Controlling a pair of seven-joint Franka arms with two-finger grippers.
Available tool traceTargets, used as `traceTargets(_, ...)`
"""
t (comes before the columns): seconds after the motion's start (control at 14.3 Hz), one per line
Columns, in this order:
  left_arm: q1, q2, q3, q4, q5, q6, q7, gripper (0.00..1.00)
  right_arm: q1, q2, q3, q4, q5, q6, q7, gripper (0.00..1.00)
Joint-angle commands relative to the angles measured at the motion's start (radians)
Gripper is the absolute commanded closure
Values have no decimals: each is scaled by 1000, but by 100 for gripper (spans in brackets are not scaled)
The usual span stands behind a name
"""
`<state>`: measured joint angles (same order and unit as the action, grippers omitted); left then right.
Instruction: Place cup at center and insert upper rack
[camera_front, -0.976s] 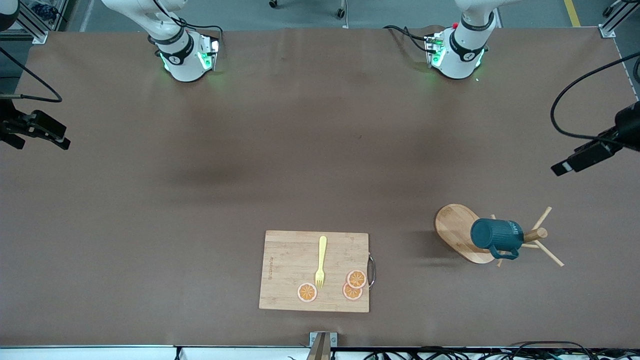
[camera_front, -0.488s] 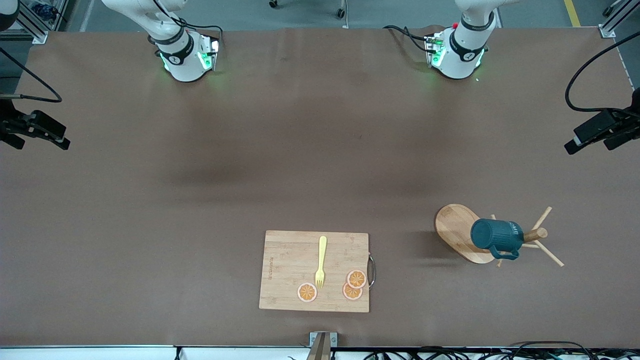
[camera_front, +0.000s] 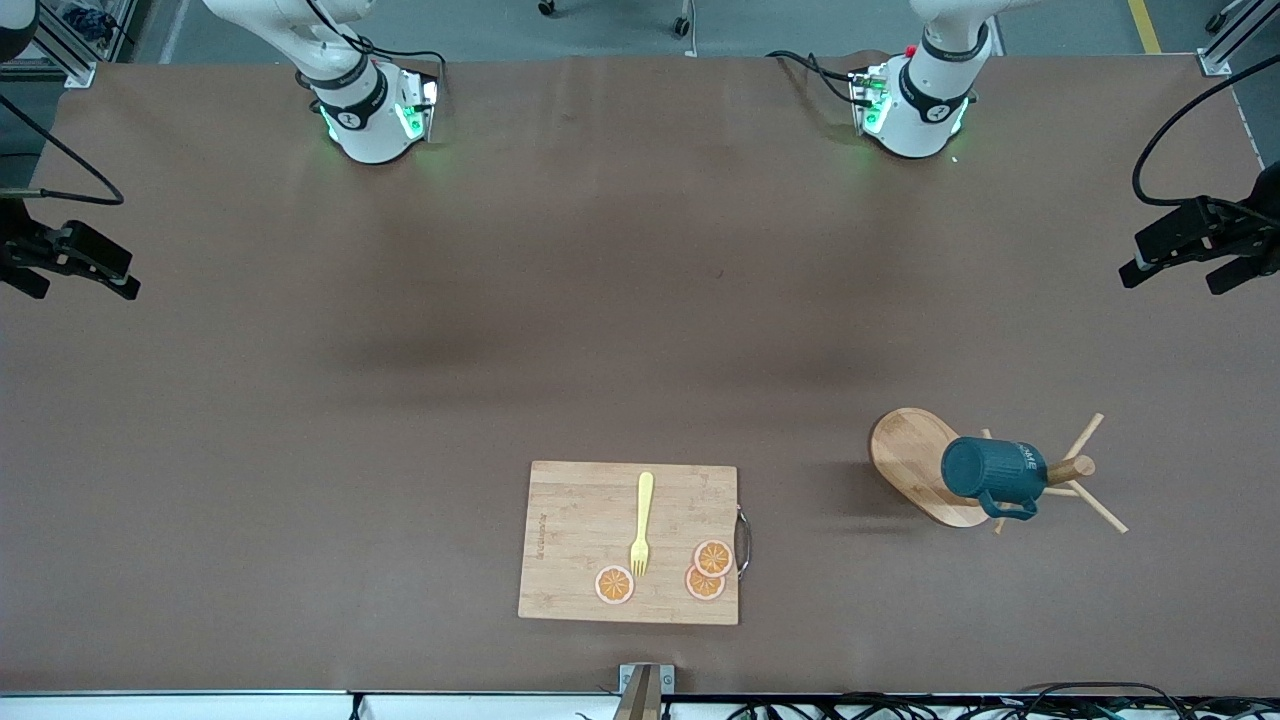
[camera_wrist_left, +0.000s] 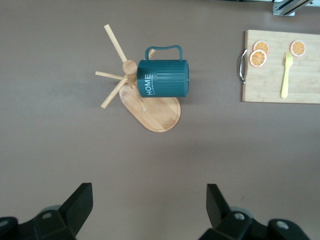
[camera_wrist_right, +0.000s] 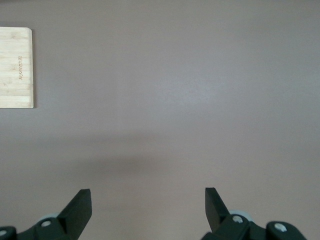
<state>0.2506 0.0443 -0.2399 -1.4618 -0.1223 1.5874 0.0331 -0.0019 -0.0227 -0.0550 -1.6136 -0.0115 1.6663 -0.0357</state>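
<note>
Cup (camera_front: 992, 470): hung on the upper rack (camera_front: 1072, 470), lying sideways over the oval base, toward the left arm's end of the table.
Left gripper (camera_front: 1186, 262): up over the bare table at that end, fingers wide, holding nothing.
Right gripper (camera_front: 75, 272): up over the table's other end, fingers wide, holding nothing.
Cutting board (camera_front: 580, 520): near the front camera, with fork (camera_front: 640, 524) and orange slices (camera_front: 708, 570) on it.

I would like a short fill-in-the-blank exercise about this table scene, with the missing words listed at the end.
1. The cup hangs on the wooden mug ____.
2. The yellow ____ lies on the cutting board.
3. Beside it on the board lie ____ orange slices.
4. The left hand and the right hand both have their fingers ____.

Missing words: tree; fork; three; open
</note>
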Motion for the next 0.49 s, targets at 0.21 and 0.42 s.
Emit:
traceTargets(0.21,-39,-21,10,-6,43,-3,21,0,-6,-16,3,-11,2,6,2,0)
traceTargets(0.42,-164,-17,96,-5,61,3,4,0,-6,-16,3,-12,2,7,2,0)
